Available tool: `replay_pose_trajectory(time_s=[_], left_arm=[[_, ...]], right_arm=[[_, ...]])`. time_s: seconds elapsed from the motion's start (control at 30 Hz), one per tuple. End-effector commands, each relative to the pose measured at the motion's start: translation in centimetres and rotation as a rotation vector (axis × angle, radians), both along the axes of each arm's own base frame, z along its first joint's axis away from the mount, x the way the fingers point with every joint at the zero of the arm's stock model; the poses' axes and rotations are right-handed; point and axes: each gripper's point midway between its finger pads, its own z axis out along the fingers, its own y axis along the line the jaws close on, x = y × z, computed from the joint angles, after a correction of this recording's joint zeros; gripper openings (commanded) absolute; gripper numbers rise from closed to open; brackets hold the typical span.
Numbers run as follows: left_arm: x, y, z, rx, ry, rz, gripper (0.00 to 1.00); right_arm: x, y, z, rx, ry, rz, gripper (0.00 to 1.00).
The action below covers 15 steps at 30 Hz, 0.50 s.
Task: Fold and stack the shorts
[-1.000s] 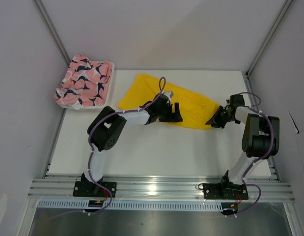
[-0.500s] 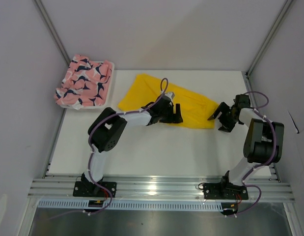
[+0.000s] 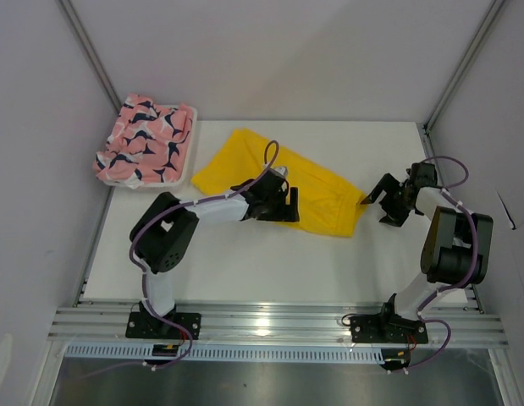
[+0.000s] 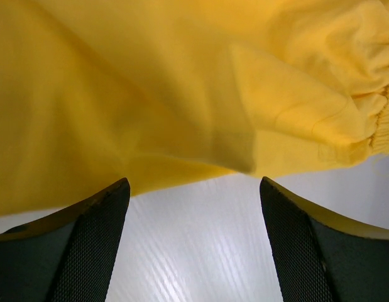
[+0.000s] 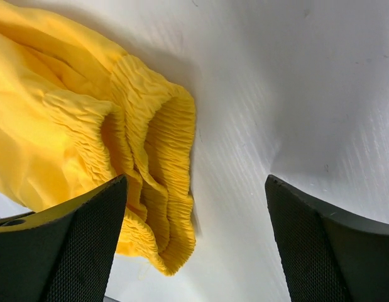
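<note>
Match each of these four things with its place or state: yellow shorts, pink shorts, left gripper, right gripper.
1. yellow shorts
2. pink shorts
3. left gripper
4. right gripper

A. open, just right of the yellow shorts' waistband
B. heaped in the basket
C. lying on the table
D. open, at the yellow shorts' near edge

Pairs: 1-C, 2-B, 3-D, 4-A

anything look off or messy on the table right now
The yellow shorts lie crooked across the table, unfolded and rumpled, the elastic waistband bunched up beside the open right gripper. The pink printed shorts sit crumpled in the white basket, far left. Nothing looks damaged.
</note>
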Motion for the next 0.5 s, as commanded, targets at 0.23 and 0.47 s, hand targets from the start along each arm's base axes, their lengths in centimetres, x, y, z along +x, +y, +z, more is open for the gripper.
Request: replay_pose_trajectory(time_s=[0.23,0.47], left_arm=[[-1.2,-0.1,11.4,-0.032,-0.111,-0.068,0.88],[1.2,-4.8,12.9,-0.115,-0.168,-0.124,0.88]], right_arm=[[-0.5,3.4,1.5,0.130,-0.120,0.075,0.99],[-0.9,4.8,1.9,0.113,-0.116,0.058,1.00]])
